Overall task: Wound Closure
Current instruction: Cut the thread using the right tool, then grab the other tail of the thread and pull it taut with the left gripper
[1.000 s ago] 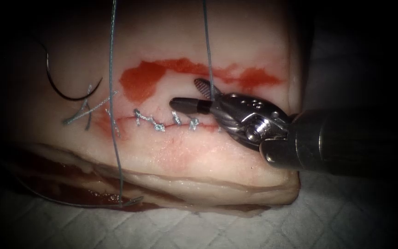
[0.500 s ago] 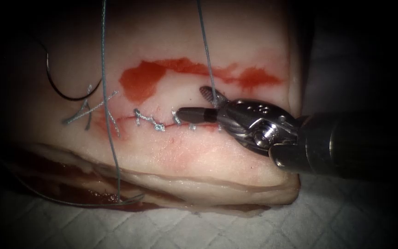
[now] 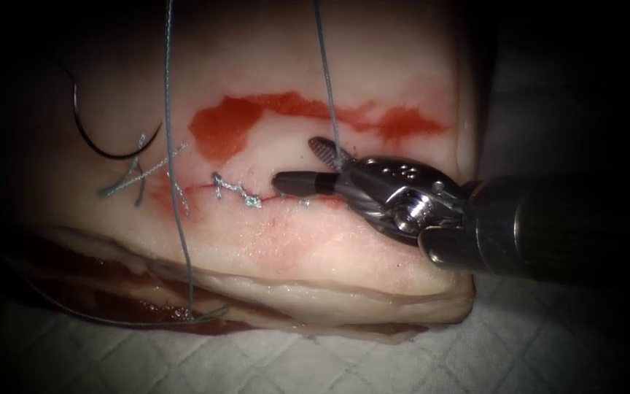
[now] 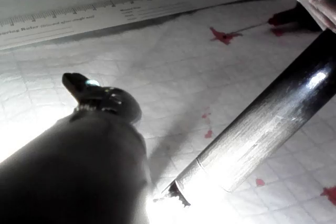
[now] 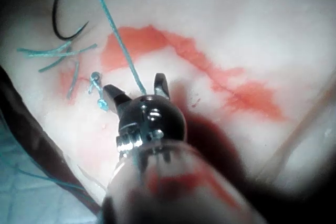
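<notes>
The right tool [image 3: 308, 162] is seen with jaws parted astride a taut thread [image 3: 327, 87] running toward 12 o'clock, nothing clamped. The needle [image 3: 103, 138] lies free on the tissue [image 3: 373, 66] at 9 o'clock of the stitched cut [image 3: 205, 191]. A quilted drape [image 3: 402, 365] underlies everything. The left tool's [image 4: 79, 85] jaw state cannot be told.

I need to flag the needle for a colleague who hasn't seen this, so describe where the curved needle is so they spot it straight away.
Start at the pale slab of pork tissue with the stitched cut across it. Follow the cut to its left end, where loose cut ends of grey thread lie. Just above them rests the thin dark curved needle, held by neither tool; unlike the pale threads, it is a smooth black arc.
</notes>
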Tool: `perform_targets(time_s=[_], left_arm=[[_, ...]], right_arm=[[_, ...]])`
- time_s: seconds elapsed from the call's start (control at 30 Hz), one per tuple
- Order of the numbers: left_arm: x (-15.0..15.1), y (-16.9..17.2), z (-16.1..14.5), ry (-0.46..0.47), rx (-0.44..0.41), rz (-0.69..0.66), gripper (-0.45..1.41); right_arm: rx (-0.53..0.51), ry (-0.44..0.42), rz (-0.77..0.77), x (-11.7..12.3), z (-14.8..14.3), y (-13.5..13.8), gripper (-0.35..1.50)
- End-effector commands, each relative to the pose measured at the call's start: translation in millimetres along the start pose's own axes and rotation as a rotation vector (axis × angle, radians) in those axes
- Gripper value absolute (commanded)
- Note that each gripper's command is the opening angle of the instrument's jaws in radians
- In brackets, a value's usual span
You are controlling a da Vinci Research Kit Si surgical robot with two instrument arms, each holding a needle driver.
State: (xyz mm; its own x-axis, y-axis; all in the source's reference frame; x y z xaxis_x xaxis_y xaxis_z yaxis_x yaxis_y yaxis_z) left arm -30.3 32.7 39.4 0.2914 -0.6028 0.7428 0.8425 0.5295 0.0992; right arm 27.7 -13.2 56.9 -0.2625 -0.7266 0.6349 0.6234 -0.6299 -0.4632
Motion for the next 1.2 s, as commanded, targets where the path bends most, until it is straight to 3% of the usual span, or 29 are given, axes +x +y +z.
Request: perform_targets(time_s=[0.03,0.33,0.47,0.53,0.63,1.13,1.2], left_arm=[[-0.3,-0.2,0.8,-0.003,-0.002,0.001,-0.45],[-0.1,-0.6,0.9,-0.005,-0.006,0.003,-0.45],[-0.1,-0.6,0.9,-0.005,-0.007,0.003,-0.45],[-0.1,-0.7,0.9,-0.006,-0.007,0.003,-0.45],[-0.1,-0.7,0.8,-0.006,-0.007,0.003,-0.45],[-0.1,-0.7,0.8,-0.006,-0.006,0.003,-0.45],[0.1,-0.4,0.9,-0.004,-0.008,0.004,-0.45]], right_arm=[[-0.002,-0.005,0.000,-0.4,1.0,0.3,1.18],[0.003,-0.014,-0.003,-0.6,1.4,0.4,1.03],[0.004,-0.015,-0.002,-0.6,1.4,0.5,0.79],[0.004,-0.015,-0.003,-0.6,1.4,0.5,0.41],[0.003,-0.015,-0.003,-0.5,1.4,0.5,-0.35],[-0.001,-0.016,0.025,-0.4,1.2,0.4,-0.32],[0.012,-0.023,0.002,-0.8,1.0,0.3,0.44]])
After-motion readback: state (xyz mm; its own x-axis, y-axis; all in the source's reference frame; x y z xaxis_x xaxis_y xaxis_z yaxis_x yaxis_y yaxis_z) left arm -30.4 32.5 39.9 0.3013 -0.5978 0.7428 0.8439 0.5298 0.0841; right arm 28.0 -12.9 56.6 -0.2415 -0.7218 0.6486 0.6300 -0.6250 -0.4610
